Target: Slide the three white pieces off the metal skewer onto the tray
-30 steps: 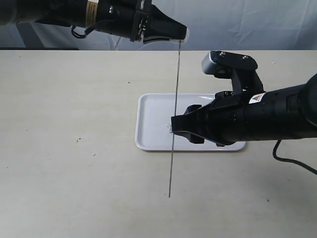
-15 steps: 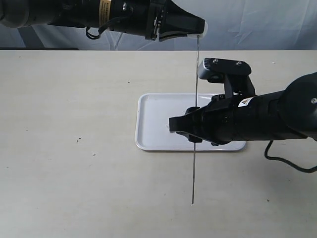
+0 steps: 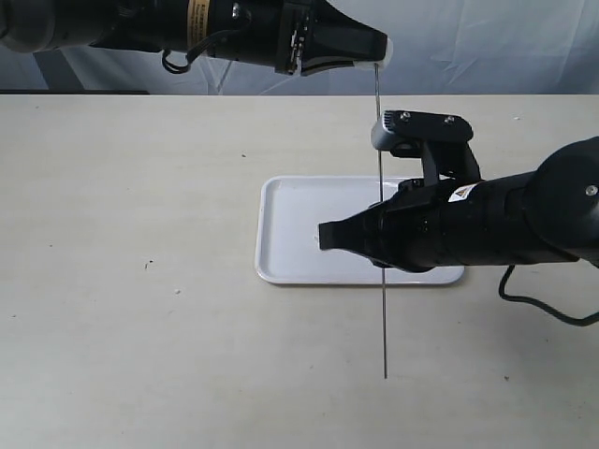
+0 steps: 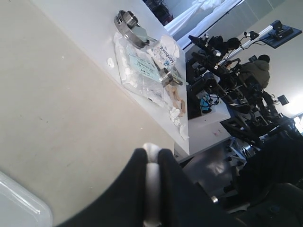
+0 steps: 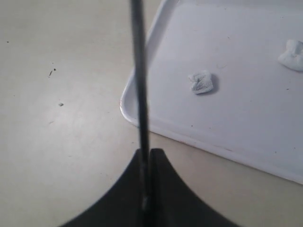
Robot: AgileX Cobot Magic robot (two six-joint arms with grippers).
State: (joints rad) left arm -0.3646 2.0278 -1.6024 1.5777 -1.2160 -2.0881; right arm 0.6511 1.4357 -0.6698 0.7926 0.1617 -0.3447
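Metal skewer (image 3: pixel 384 309): hangs close to upright from its top end, which is clamped in the left gripper (image 3: pixel 379 51) above the far side of the tray (image 3: pixel 281 234). In the left wrist view a white mass sits between that gripper's closed jaws; what it is cannot be told. In the exterior view the rod's bare lower length runs down past the tray's near rim. Its tip appears over the table (image 3: pixel 140 281), and contact with the table cannot be judged.

Right gripper (image 3: pixel 323 236): is held well above the tray with its tips toward the left arm's side and its jaws pressed together, with no gap between them. The rod crosses this gripper farther back along its body, away from the tips. In the right wrist view the rod appears as a thick blurred bar in line with the seam between the jaws.

Tray contents: one white piece (image 5: pixel 202 82) lies on the tray floor near a rounded corner. A second white piece (image 5: pixel 292 54) lies farther in, well apart from the first. Both are clear of the rod. A third piece is not discernible.
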